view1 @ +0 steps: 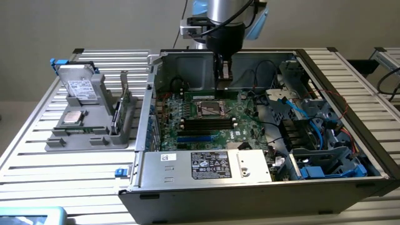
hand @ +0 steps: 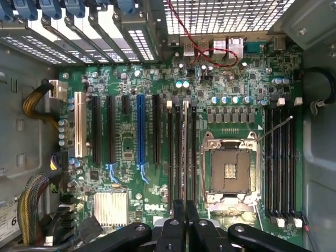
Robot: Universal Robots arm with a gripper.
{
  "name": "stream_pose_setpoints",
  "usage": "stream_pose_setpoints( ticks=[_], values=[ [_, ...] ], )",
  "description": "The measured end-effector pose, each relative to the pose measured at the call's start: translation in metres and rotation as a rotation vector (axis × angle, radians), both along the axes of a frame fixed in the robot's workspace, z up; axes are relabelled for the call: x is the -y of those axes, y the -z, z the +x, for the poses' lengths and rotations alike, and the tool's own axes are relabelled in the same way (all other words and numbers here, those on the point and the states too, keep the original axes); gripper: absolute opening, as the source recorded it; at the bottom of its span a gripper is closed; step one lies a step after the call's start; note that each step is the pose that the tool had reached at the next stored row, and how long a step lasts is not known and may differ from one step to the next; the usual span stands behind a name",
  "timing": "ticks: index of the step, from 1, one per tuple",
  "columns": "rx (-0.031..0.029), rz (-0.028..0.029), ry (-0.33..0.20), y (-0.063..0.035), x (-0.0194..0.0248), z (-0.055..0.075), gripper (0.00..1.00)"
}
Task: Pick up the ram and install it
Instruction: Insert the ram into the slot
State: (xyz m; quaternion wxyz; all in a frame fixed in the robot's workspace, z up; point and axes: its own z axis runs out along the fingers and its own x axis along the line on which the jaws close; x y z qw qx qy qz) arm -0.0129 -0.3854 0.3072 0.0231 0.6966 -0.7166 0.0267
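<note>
The slatted metal table [view1: 37,159] carries an open computer case [view1: 250,206]. On the floor of the case lies the green motherboard [view1: 187,136], with the processor socket [view1: 212,108] in the middle and black memory slots [hand: 281,168] on two sides of it. The arm reaches down into the case, and the tool [view1: 224,85] is pressed together on the upper edge of the ram [view1: 200,94], which hangs in the air above the board, in line with the slots there; it does not yet sit in a slot.
</note>
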Motion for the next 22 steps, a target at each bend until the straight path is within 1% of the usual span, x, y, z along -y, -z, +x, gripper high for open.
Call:
stream_pose_setpoints(
  ticks=[1, 4, 6, 8, 10, 14, 16, 18, 22],
  values=[
    [0.0000, -0.0021, 0.000, 0.0007, 0.0005, 0.000, 0.13],
    [0.0000, -0.0126, 0.000, 0.0030, 0.0013, 0.000, 0.13],
    [0.0000, -0.0175, 0.000, 0.0050, 0.0015, 0.001, 0.13],
    [0.0000, -0.0210, 0.000, 0.0076, 0.0016, 0.000, 0.13],
    [-0.0001, -0.0221, 0.000, 0.0111, 0.0016, 0.000, 0.13],
    [0.0001, -0.0225, 0.000, 0.0182, 0.0016, 0.000, 0.13],
    [0.0000, -0.0234, 0.000, 0.0199, 0.0026, 0.000, 0.13],
    [0.0000, -0.0240, 0.000, 0.0209, 0.0047, 0.000, 0.13],
    [0.0000, -0.0267, 0.000, 0.0265, 0.0055, 0.000, 0.13]
  ],
)
